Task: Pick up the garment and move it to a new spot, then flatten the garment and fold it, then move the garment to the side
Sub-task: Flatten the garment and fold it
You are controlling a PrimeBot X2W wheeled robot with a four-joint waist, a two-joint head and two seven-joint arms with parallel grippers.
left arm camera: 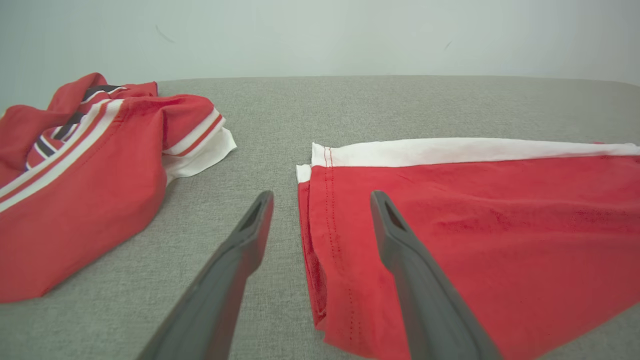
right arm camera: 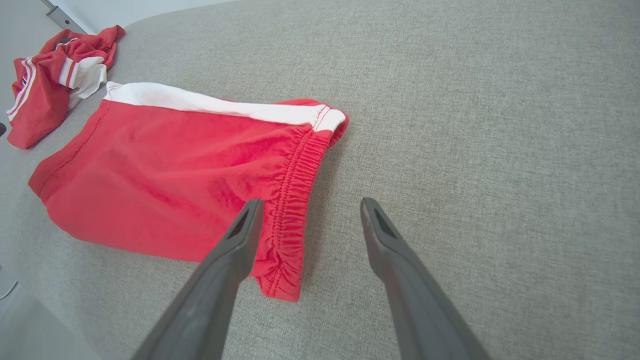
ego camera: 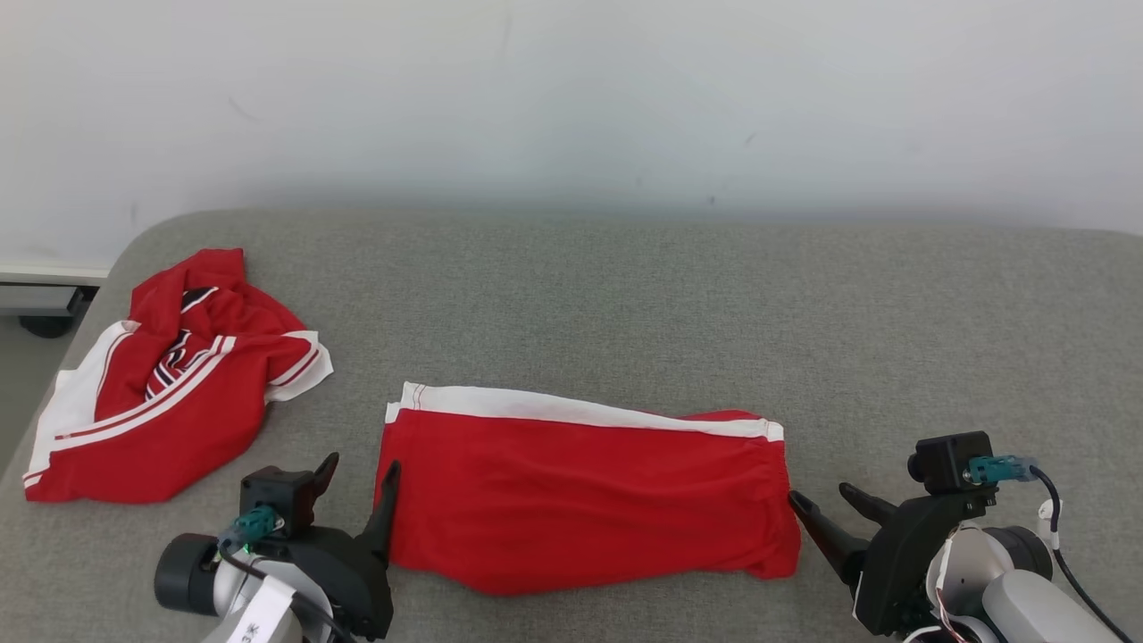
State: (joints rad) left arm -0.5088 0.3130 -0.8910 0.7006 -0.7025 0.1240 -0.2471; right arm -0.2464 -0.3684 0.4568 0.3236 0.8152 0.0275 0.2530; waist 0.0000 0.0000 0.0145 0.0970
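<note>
The garment (ego camera: 580, 487) is a pair of red shorts with a white side stripe, lying folded and flat on the grey padded table near its front edge. My left gripper (ego camera: 362, 473) stands open at the garment's left hem, one finger over the cloth (left arm camera: 450, 235) and one over bare table. My right gripper (ego camera: 826, 502) is open at the elastic waistband (right arm camera: 295, 200) on the right end, nothing held between its fingers (right arm camera: 240, 240).
A second red garment (ego camera: 170, 393) with white and dark stripes lies crumpled at the table's left edge. The grey padded surface (ego camera: 804, 313) stretches bare to the back and right. A pale wall stands behind.
</note>
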